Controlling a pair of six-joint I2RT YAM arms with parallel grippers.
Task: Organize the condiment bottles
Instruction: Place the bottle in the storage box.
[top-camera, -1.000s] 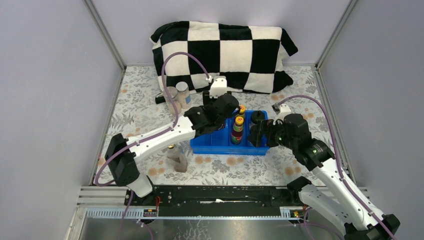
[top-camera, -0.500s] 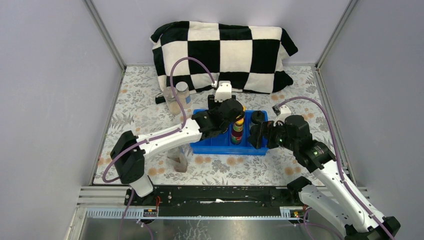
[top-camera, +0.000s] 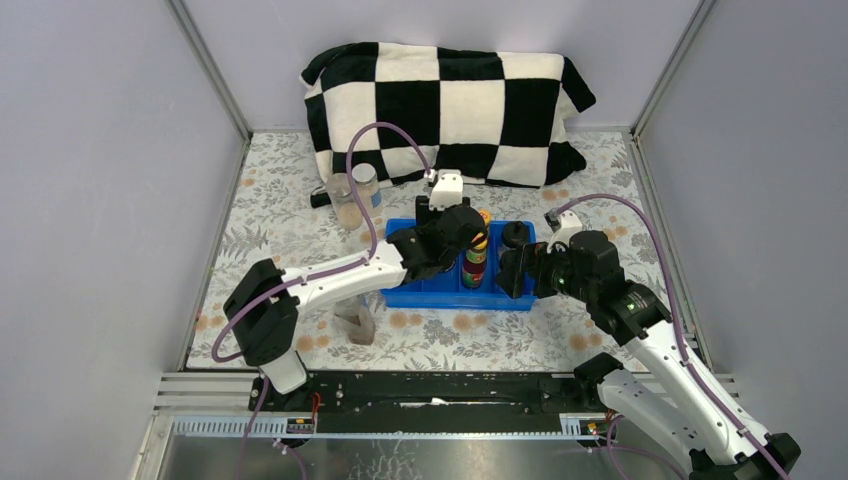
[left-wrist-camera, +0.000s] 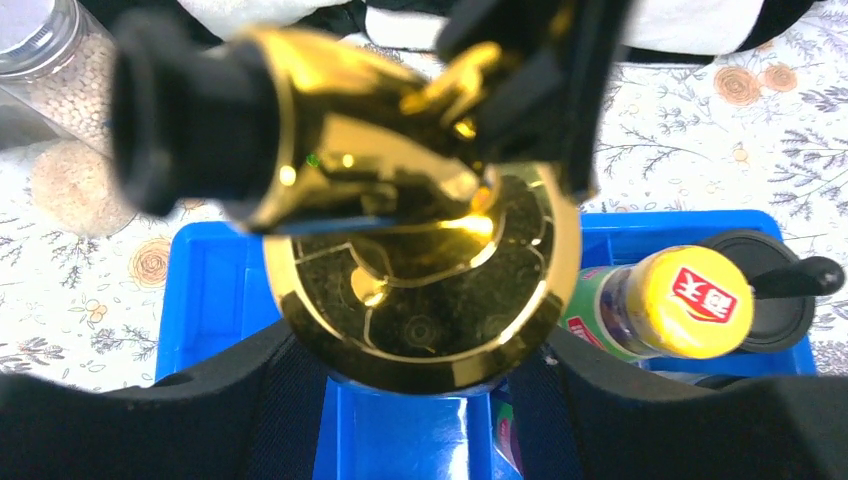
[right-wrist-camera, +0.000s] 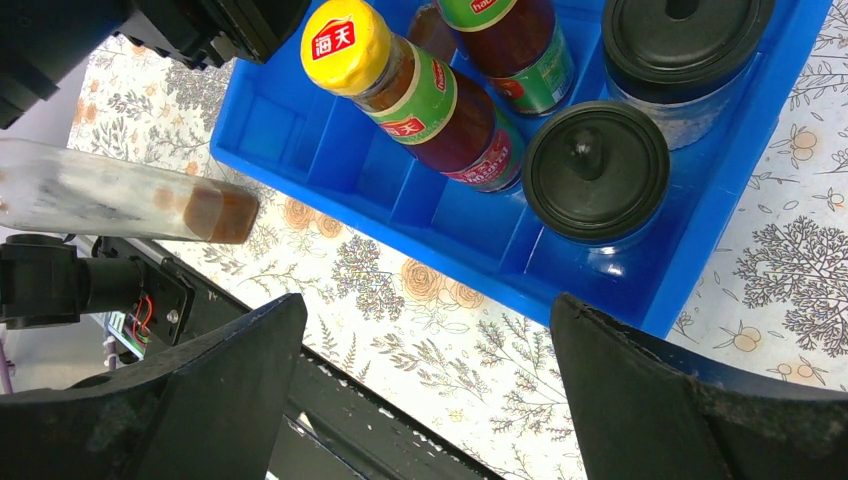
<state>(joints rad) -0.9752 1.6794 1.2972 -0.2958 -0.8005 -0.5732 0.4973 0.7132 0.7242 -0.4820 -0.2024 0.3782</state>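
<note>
My left gripper (left-wrist-camera: 420, 385) is shut on a clear gold-topped bottle (left-wrist-camera: 420, 290) and holds it upright over the left half of the blue tray (left-wrist-camera: 200, 290). In the top view that left gripper (top-camera: 455, 226) hangs over the tray's back. Two red-brown sauce bottles with yellow caps (right-wrist-camera: 400, 80) (right-wrist-camera: 510, 50) and two black-capped shakers (right-wrist-camera: 595, 170) (right-wrist-camera: 685, 40) stand in the tray. My right gripper (right-wrist-camera: 425, 335) is open and empty, hovering by the tray's near right end (top-camera: 512, 270). Two grey-lidded jars (top-camera: 355, 192) stand on the table at the back left.
Another clear bottle (top-camera: 355, 320) sits on the floral tablecloth in front of the tray's left end. A black-and-white checked blanket (top-camera: 450, 100) lies along the back wall. Grey walls close in both sides, and a black rail (top-camera: 430, 390) runs along the near edge.
My left arm has lowered the gold-topped bottle a little, over the tray and beside the sauce bottles. The right arm has barely moved.
</note>
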